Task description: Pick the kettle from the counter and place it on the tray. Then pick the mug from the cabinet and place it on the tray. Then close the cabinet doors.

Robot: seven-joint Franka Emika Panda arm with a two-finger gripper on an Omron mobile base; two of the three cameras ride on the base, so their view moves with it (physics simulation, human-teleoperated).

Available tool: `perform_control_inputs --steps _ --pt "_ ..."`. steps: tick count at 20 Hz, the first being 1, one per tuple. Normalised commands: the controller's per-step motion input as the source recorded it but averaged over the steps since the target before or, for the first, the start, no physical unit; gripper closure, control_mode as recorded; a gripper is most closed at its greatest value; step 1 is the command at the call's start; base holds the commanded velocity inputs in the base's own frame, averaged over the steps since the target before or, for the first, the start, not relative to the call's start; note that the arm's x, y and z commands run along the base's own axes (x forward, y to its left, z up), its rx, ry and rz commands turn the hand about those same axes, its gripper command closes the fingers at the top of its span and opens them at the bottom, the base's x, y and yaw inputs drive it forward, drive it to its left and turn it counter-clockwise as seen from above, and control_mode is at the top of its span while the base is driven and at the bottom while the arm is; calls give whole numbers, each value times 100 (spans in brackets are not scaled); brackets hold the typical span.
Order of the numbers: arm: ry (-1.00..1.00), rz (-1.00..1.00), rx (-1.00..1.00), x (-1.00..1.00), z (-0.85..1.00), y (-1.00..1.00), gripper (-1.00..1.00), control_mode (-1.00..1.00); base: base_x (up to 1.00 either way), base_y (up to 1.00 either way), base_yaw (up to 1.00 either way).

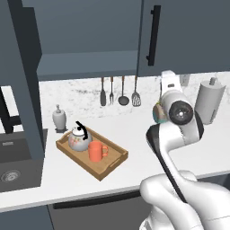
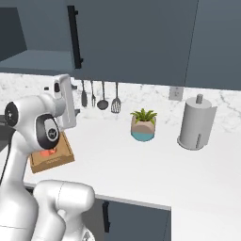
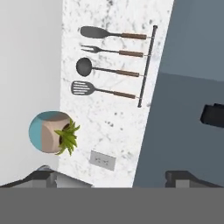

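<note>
Jaws: spread wide and holding nothing, the two dark tips far apart at the bottom of the hand view; the jaws (image 3: 112,177) face the back wall.
Arm: white Franka, hand (image 1: 169,85) raised above the bench, up near the lower edge of the right cabinet door.
Kettle: small round white kettle (image 1: 79,138) with black arched handle, upright on the tray at its far end.
Mug: orange mug (image 1: 96,151) on the tray too, just beside the kettle on the near side, loop handle pointing right.
Tray: light-brown wooden tray (image 1: 115,162) lying at an angle on the left part of the bench, between the sink edge and the arm; in the right base view one corner (image 2: 52,162) peeks out from behind the arm.
Bench: white marble-look bench (image 1: 134,130) running along the back wall.
Cabinet: left door (image 1: 20,81) swung open, shelf (image 1: 85,60) bare; right door (image 1: 188,36) flat across the front, black bar handle (image 1: 153,35) vertical.
Dispenser: slim grey-white bottle (image 1: 59,117) at the back edge of the bench, just behind the tray.
Utensils: spatula, fork, ladle and slotted turner on a rail (image 3: 146,65) on the back wall.
Plant: small potted plant (image 2: 143,125) toward the back of the bench, right of the utensils.
Towel roll: paper towel holder (image 2: 196,123) further right, near the back edge.
</note>
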Motion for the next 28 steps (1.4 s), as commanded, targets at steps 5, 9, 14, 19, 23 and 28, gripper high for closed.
perform_control_inputs --steps 5,9,14,19,23,28 --pt "1 5 -4 -4 -33 42 -100 -100 0 0 0" --pt "0 7 -13 -14 -50 53 -100 -100 0 0 0" --pt "2 2 -15 -2 -40 64 -100 -100 0 0 0" --pt "2 -5 -6 -6 -32 43 -100 -100 0 0 0" --pt "-3 -12 -4 -11 -16 60 -100 -100 0 0 0" --pt "-7 -15 0 -51 0 55 -100 -100 0 0 0"
